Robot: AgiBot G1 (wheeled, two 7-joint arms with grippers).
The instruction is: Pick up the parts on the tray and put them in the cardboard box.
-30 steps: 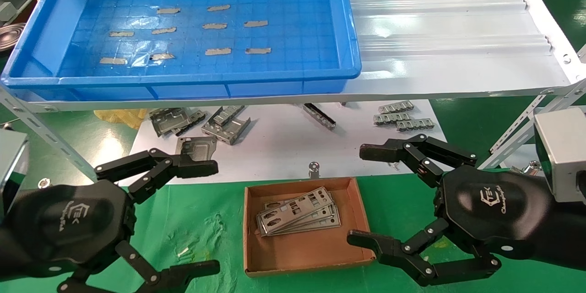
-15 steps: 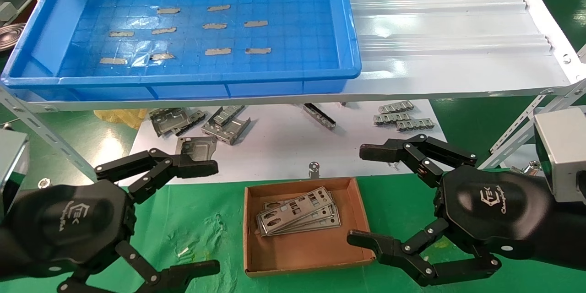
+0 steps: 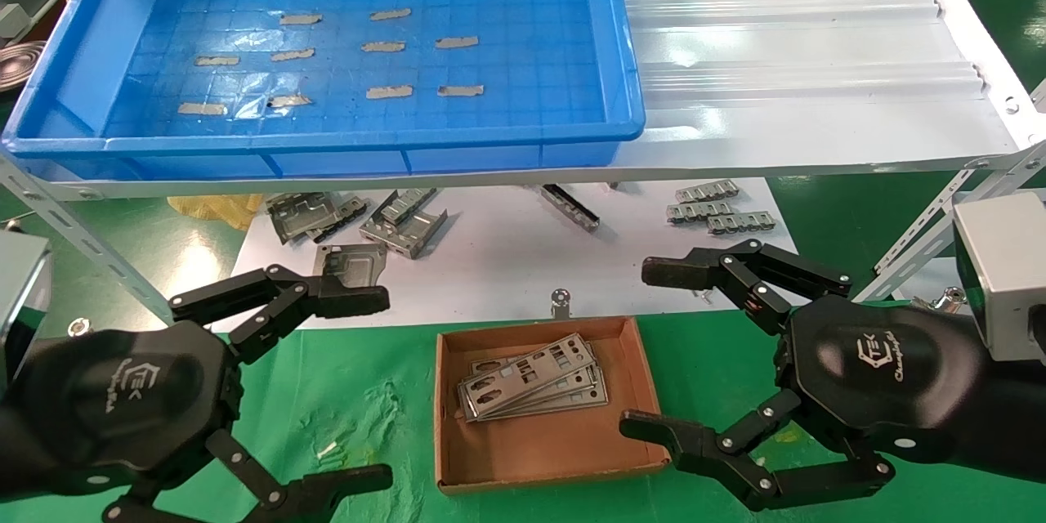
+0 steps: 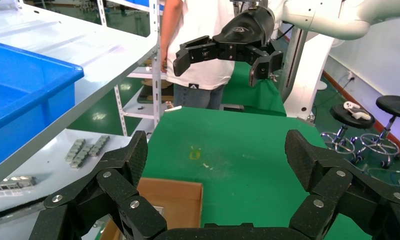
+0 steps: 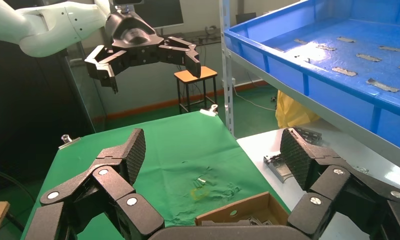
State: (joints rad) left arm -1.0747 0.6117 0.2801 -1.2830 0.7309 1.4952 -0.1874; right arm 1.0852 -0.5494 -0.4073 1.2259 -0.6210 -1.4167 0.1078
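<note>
Nothing has moved since the earlier frames. Far off, the tray [image 3: 49, 82] carries only tape strips. Nearer, the cardboard box [image 3: 543, 449] holds the parts [image 3: 531, 388], long axes running left-right, between the left gripper [image 3: 359, 384] and right gripper [image 3: 645, 347], both wide open, empty.

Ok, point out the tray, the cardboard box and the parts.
tray [image 3: 327, 133], head view, on its near blue rim.
cardboard box [image 3: 539, 445], head view, on its bare floor.
parts [image 3: 531, 384], head view, on the top plate.
</note>
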